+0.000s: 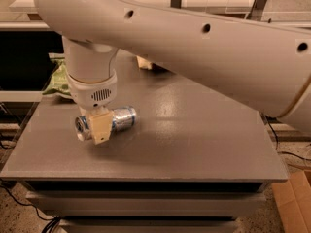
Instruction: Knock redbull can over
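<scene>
The redbull can [122,119], silver and blue, is held sideways in my gripper over the grey table [194,140] at the left, with its top end [81,128] pointing left and toward the front. My gripper [100,129] hangs from the white wrist [92,76] straight down around the can's left half. Its tan tip is in front of the can and covers part of it. The big white arm [204,47] crosses the top of the view.
A green snack bag [57,79] lies at the table's back left edge, behind the wrist. A brown-and-yellow snack bag [146,63] shows partly under the arm at the back. A cardboard box [294,203] stands on the floor at the lower right.
</scene>
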Available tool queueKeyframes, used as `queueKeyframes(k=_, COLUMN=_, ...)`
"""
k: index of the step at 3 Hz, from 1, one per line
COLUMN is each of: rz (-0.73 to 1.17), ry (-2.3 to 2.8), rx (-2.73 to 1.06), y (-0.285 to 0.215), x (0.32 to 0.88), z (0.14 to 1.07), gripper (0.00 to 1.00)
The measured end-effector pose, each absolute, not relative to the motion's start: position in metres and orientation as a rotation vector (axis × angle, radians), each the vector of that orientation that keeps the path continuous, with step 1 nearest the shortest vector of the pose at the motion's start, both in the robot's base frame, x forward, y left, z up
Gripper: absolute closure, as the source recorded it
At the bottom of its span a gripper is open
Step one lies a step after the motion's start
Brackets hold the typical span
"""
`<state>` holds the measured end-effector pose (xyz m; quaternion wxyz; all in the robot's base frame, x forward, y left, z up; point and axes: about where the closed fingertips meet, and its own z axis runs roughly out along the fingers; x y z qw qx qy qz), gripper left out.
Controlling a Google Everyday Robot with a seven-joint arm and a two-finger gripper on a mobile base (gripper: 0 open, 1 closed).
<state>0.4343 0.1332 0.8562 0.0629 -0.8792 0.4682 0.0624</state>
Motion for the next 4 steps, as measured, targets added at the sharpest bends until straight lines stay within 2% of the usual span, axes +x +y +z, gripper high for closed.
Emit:
queueKeyframes(k=1, rz=0.252, ry=1.441, rx=-2.636, y=0.1368, x=0.4343, z=0.8535, gripper=0.82)
queueKeyframes(k=4, rz=0.329, ry=1.443, rx=-2.624, y=0.1416, x=0.4311, z=0.8536, gripper=0.13)
